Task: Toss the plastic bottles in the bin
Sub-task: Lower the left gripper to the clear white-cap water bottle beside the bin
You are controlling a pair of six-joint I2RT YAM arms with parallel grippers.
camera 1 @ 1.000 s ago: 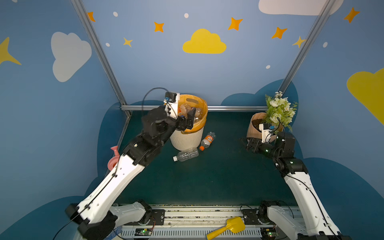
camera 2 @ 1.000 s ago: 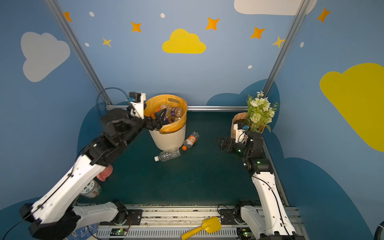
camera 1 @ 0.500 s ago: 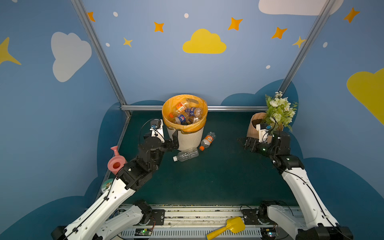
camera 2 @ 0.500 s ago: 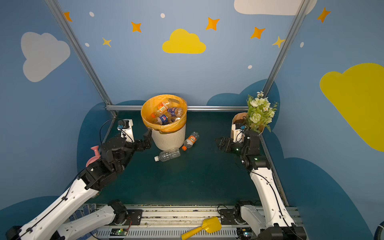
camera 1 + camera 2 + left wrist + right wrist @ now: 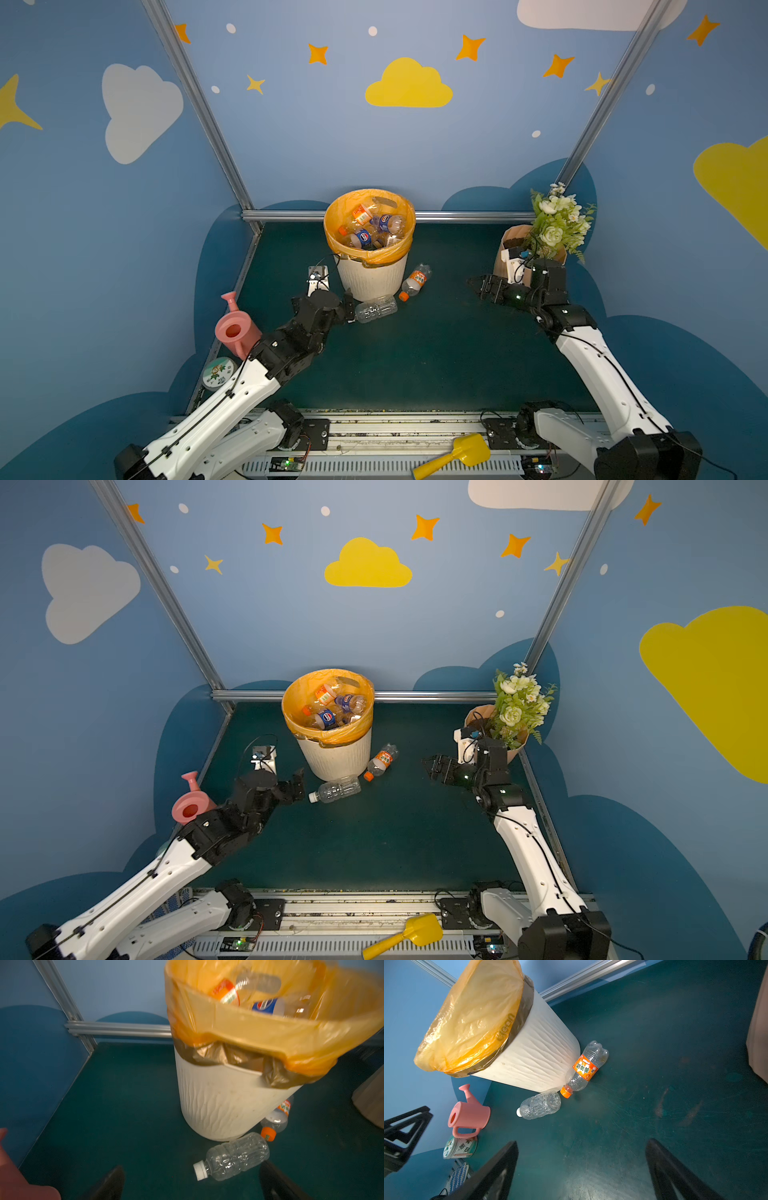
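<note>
**Left arm drops from the bin towards the next bottle**

The left hand [image 5: 296,788], above the bin [image 5: 338,759] a second ago, now hangs well above the worktop [image 5: 395,837]. Its fingers are apart and empty, still above and short of the clear bottle [image 5: 336,789]. The orange-labelled bottle [image 5: 381,761] lies against the bin. The right hand [image 5: 432,767] waits with fingers apart, empty.

Top views look down from high front; both wrist views closely share the bin [image 5: 218,1105].
</note>
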